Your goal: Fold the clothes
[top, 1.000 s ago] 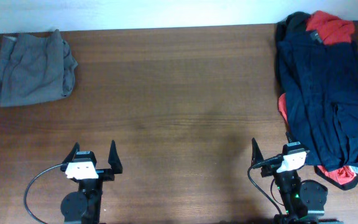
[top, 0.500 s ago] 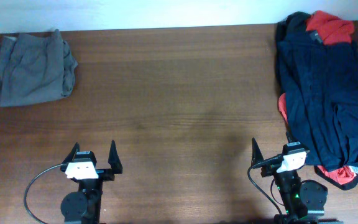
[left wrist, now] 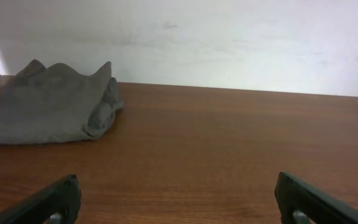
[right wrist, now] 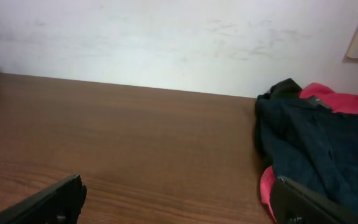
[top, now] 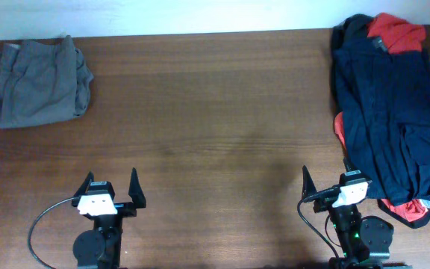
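Overhead, navy shorts (top: pixel 385 112) rumpled, atop red T-shirt (top: pixel 399 33)

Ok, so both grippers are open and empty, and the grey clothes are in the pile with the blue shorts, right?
Not quite. The grey clothes lie alone at the far left, and the blue shorts far off at the right, as the overhead view shows. The left gripper and right gripper are indeed open and empty.
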{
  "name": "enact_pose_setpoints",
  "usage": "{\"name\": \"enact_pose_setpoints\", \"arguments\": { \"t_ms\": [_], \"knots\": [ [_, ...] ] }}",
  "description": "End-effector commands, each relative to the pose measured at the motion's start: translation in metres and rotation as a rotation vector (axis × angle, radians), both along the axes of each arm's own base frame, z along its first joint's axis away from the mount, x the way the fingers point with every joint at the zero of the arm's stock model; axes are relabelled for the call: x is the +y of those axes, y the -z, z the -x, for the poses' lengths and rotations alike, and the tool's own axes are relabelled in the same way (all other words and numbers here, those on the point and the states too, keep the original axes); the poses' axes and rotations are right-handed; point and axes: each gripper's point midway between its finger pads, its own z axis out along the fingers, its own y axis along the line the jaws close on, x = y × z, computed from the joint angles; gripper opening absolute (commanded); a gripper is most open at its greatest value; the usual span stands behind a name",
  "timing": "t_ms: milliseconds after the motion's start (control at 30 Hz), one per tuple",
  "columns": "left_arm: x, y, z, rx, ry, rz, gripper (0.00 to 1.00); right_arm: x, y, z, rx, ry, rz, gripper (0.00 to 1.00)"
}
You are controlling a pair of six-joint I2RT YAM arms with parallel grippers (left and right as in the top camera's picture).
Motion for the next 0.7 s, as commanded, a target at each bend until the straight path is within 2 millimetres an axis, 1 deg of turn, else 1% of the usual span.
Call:
{"name": "enact_pose_setpoints", "arguments": {
  "t_ms": [0, 33, 133, 200, 267, 367, 433, 533, 600, 667],
  "knots": [
    [0.009, -0.001, 0.001, -0.008, -0.05, -0.023, 1.0, 0.006, -0.008, 0.001, -0.045, -0.039, -0.004, 0.99],
    [0.011, -0.001, 0.001, -0.008, -0.059, -0.024, 0.99, 0.013, -0.02, 0.002, -0.092, -0.077, -0.001, 0.99],
    [0.006, -0.01, 0.0, -0.048, -0.034, -0.003, 0.99, 0.012, -0.039, 0.003, -0.169, -0.073, 0.008, 0.99],
    [0.001, -0.022, 0.0, -0.096, -0.003, -0.003, 0.99, 0.012, -0.049, 0.005, -0.206, -0.069, 0.003, 0.99],
    [-0.009, -0.039, 0.0, -0.163, 0.055, -0.021, 0.99, 0.01, -0.062, 0.007, -0.228, -0.064, -0.045, 0.99],
    [-0.012, -0.053, 0.001, -0.202, 0.07, -0.026, 0.99, 0.006, -0.086, 0.009, -0.258, -0.039, -0.065, 0.99],
    [-0.012, -0.06, 0.0, -0.189, 0.07, -0.025, 0.99, 0.002, -0.106, 0.01, -0.276, -0.016, -0.064, 0.99],
    [-0.014, -0.07, -0.005, -0.138, 0.082, -0.022, 0.99, -0.002, -0.133, 0.005, -0.276, 0.004, -0.066, 0.99],
    [-0.013, -0.079, -0.011, -0.088, 0.082, -0.019, 0.99, -0.002, -0.149, -0.002, -0.257, 0.005, -0.068, 0.99],
    [-0.013, -0.089, -0.02, -0.033, 0.082, -0.015, 0.99, -0.004, -0.163, -0.015, -0.212, 0.012, -0.07, 0.99]
  ]
}}
